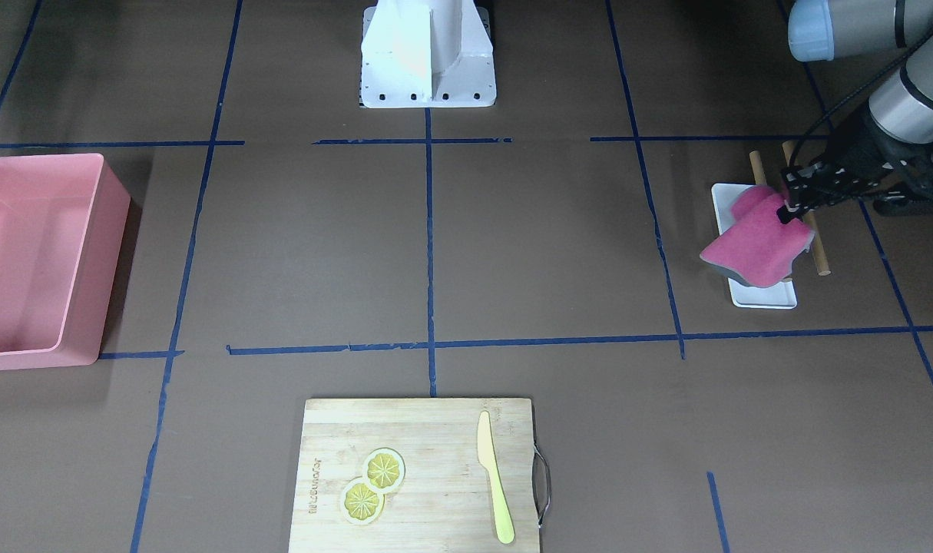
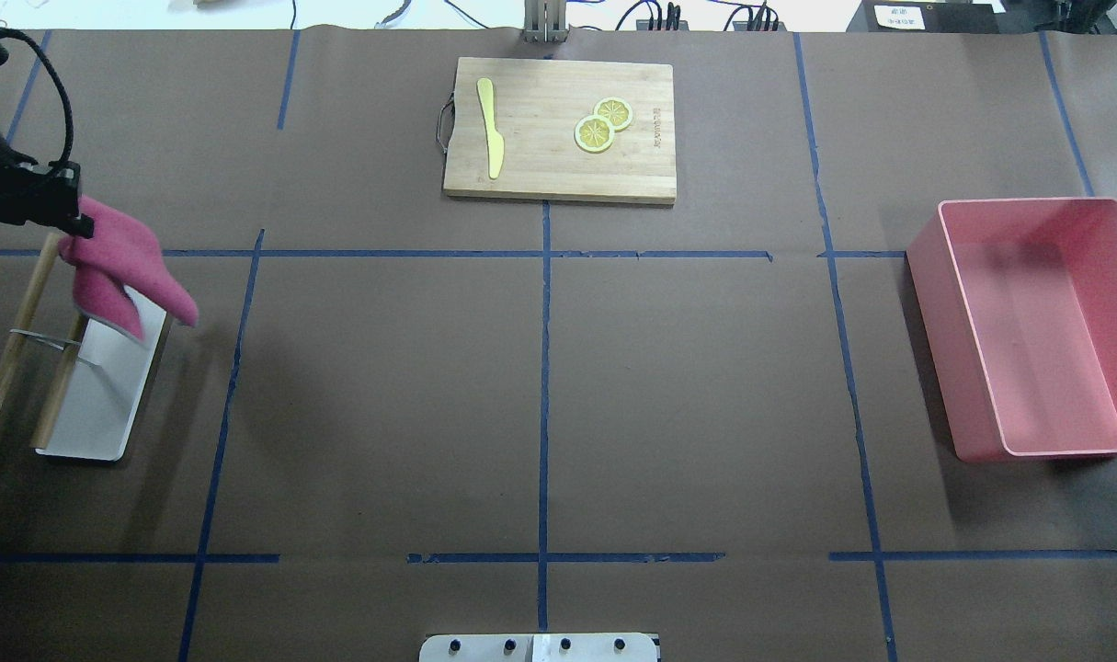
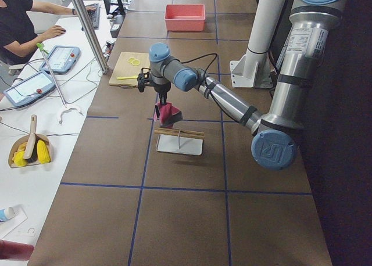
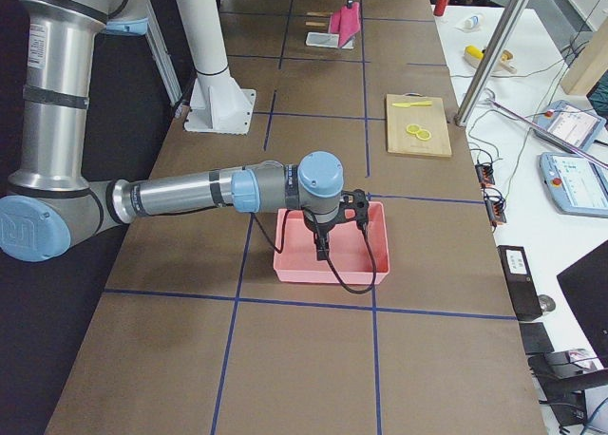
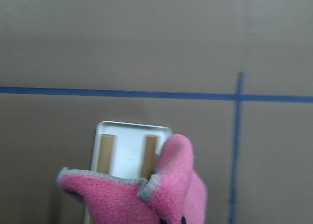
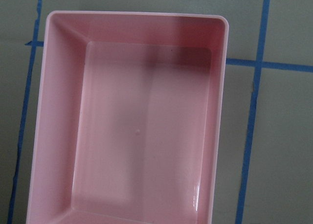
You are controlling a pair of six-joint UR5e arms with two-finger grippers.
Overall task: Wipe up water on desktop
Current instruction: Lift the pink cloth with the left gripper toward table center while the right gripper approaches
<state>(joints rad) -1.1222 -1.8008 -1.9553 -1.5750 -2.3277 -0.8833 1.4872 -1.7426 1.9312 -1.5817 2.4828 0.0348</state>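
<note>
The desktop point(image 2: 687, 386) is a matte brown surface with a grid of blue tape lines; I see no water on it. My left gripper point(image 2: 75, 221) is shut on a pink cloth point(image 2: 121, 267) and holds it in the air at the far end of a white rack base point(image 2: 98, 405) with two wooden rods point(image 2: 11, 349). The cloth hangs down from the fingers, also in the front view point(image 1: 758, 242) and the left wrist view point(image 5: 161, 194). My right gripper point(image 4: 328, 240) hangs over a pink bin point(image 2: 926, 276); I cannot tell whether it is open or shut.
A wooden cutting board point(image 2: 558, 165) lies at the far middle edge with a yellow knife point(image 2: 492, 129) and two lemon slices point(image 2: 604, 124). The pink bin point(image 6: 49, 111) is empty. The robot's white base point(image 1: 428, 54) stands at the near middle edge.
</note>
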